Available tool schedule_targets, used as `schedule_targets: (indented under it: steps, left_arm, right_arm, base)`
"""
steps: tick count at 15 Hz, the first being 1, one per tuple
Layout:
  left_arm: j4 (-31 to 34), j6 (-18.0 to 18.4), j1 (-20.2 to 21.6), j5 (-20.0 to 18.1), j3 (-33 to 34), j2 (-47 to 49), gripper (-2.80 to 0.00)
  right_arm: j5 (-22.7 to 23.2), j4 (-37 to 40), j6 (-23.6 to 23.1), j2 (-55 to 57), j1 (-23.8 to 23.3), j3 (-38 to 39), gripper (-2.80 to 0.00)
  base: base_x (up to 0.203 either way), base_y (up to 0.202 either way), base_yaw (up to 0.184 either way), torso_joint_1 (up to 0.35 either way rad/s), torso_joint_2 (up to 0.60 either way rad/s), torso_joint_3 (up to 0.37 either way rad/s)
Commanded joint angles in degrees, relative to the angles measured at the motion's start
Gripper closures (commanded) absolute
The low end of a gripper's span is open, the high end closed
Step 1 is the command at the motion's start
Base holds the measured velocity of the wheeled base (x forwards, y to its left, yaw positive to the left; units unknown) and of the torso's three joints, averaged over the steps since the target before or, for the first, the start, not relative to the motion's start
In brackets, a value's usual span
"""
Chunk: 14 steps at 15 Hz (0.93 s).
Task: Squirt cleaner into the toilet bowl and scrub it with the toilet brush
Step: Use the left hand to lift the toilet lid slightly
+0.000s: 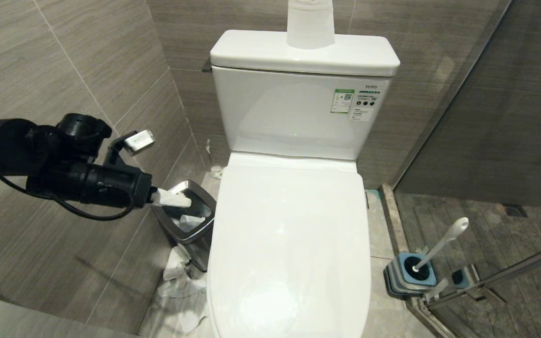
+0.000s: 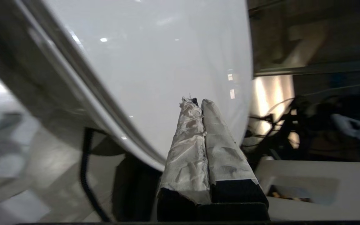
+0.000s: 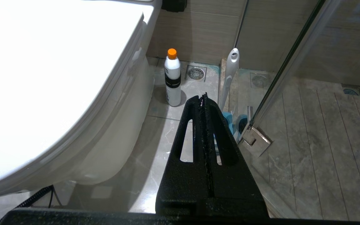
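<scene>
Square steel-rimmed bin (image 1: 190, 220) holding crumpled tissue, left pincer (image 1: 183, 201) closed and empty above it, long white plastic toilet brush (image 1: 442, 244) in blue-and-grey holder (image 1: 409, 277) well apart, right pincer (image 3: 203, 98) closed and empty.

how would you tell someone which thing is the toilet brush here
Start at the white toilet, lid down. On the floor to its right, by the glass shower door, sits a square blue-and-grey holder. The toilet brush is the slim white handle leaning out of it, unlike the orange-capped bottle nearby.

Left of the lidded white ceramic toilet (image 1: 289, 244) stands the steel-rimmed square bin (image 1: 190, 225); right, the white-handled toilet brush (image 1: 442, 244) in its blue-and-grey square holder (image 1: 409, 277).
</scene>
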Motion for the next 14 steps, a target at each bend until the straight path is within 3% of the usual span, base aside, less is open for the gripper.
schedule_targets:
  steps: [1,4,10,11,12,14]
  left_arm:
    - [0.2,-3.9,0.1,-5.7,-0.8,3.4,0.0]
    - [0.2,-9.1,0.5,-9.1,-0.6,5.9,0.0]
    - [-7.8,-9.7,3.4,-10.2,0.1,11.1,0.0]
    - [-7.9,-9.4,3.7,-10.2,0.6,11.5,-0.7]
    - [-8.0,-9.3,3.9,-10.1,1.2,11.7,-2.8]
    - [-8.0,-9.8,4.2,-10.1,2.4,11.7,-2.8]
  right_arm:
    - [0.1,0.0,0.0,0.0,0.0,1.4,0.0]
    - [0.0,0.0,0.0,0.0,0.0,1.4,0.0]
    - [0.0,0.0,0.0,0.0,0.0,1.4,0.0]
    - [0.0,0.0,0.0,0.0,0.0,1.4,0.0]
    - [0.0,0.0,0.0,0.0,0.0,1.4,0.0]
    - [0.0,0.0,0.0,0.0,0.0,1.4,0.0]
  base:
    - [0.0,0.0,0.0,0.0,0.0,0.0]
    - [0.0,0.0,0.0,0.0,0.0,0.0]
    - [0.0,0.0,0.0,0.0,0.0,0.0]
    - [0.0,0.0,0.0,0.0,0.0,0.0]
    - [0.0,0.0,0.0,0.0,0.0,0.0]
    - [0.0,0.0,0.0,0.0,0.0,0.0]
